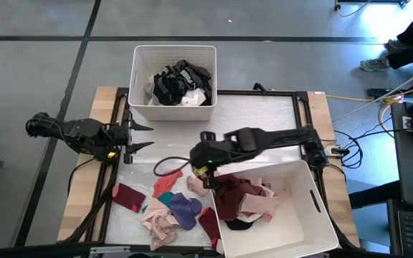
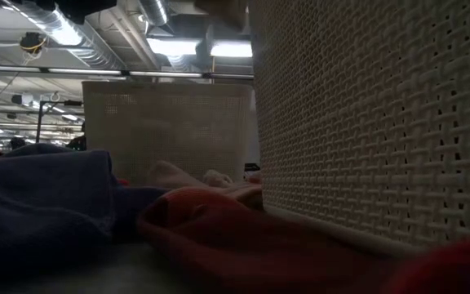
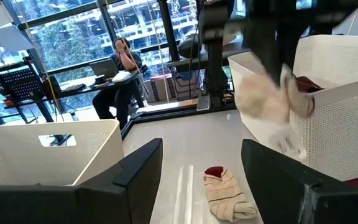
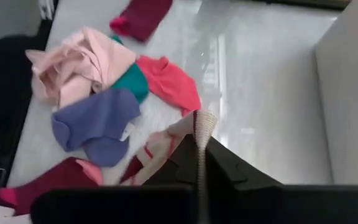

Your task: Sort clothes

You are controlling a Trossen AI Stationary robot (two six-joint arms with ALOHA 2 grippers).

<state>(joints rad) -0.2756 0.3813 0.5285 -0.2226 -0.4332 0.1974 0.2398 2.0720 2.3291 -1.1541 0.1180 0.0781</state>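
My right gripper (image 1: 203, 169) is over the table's middle, beside the near white bin (image 1: 314, 215), and is shut on a cream garment (image 3: 263, 99) that hangs lifted by the bin's corner. My left gripper (image 1: 140, 136) is open and empty at the table's left. Loose clothes lie on the table's near left: maroon (image 1: 127, 195), teal (image 1: 165, 186), purple (image 1: 185, 211), pink (image 1: 160, 226). A cream sock with a red cuff (image 3: 225, 193) lies flat on the table. The far bin (image 1: 174, 82) holds black and white clothes. My right gripper pinches the cream garment's ribbed edge (image 4: 201, 124) between its two shut fingers, coming from above. The cloth stands up in a thin strip between the fingertips. The rest hangs slack below the fingers (image 3: 272, 109), clear of the table, next to the near bin's wall.
The near bin holds maroon and pink clothes (image 1: 246, 201). A dark cable loop (image 1: 165, 166) hangs from my right gripper, above the table. In the low view the near bin's woven wall (image 2: 382, 122) fills the right, with clothes (image 2: 202, 220) in front. A person sits at a desk in the room beyond (image 3: 120, 68).
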